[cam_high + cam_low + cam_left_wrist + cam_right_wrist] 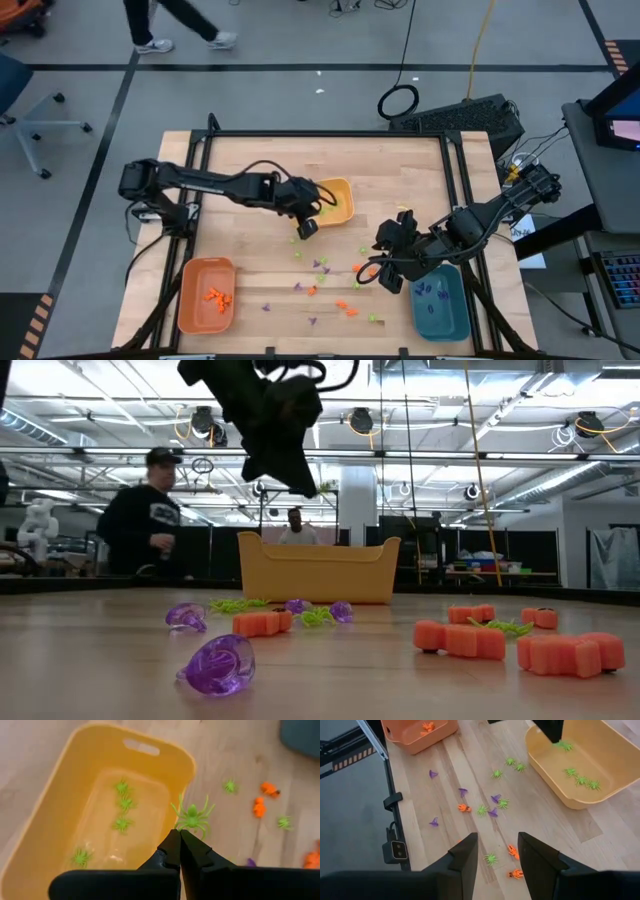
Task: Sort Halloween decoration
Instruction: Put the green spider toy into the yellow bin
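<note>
the left gripper [179, 834], clenched on a green spider [192, 816], hangs over the yellow tray's [345, 187] 7 o'clock rim. the right gripper [497, 851], parted and empty, hovers over scattered pieces [320, 265] mid-table.

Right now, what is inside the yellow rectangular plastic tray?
Four small light green plastic spiders lie inside the yellow rectangular plastic tray; the left claw covers its near corner.

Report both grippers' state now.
Left gripper: shut on a green spider, beside the yellow tray.
Right gripper: open, holding nothing.
</note>
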You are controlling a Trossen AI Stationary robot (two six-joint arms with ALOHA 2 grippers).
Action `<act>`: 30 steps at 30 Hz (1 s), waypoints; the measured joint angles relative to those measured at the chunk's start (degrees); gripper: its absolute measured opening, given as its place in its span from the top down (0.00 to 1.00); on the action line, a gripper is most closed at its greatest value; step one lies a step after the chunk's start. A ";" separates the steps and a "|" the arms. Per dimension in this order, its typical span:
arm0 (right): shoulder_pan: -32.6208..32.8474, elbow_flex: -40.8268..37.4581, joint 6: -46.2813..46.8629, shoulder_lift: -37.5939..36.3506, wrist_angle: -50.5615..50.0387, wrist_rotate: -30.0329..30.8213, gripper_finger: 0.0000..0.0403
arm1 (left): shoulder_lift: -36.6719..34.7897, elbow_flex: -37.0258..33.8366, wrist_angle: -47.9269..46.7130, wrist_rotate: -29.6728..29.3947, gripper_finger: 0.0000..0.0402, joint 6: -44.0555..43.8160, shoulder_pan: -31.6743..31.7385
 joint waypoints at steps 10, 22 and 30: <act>0.00 0.00 -0.10 0.00 -1.87 -0.03 0.69 | 1.60 0.02 0.06 -2.02 0.96 -1.44 0.54; 0.00 -0.59 -1.84 -0.08 -1.53 3.41 0.69 | 1.37 0.02 -1.44 -4.67 0.46 -1.51 1.11; -5.92 -11.22 -12.57 -0.09 15.94 7.70 0.69 | 1.29 0.02 -1.46 -7.16 0.28 -6.34 1.92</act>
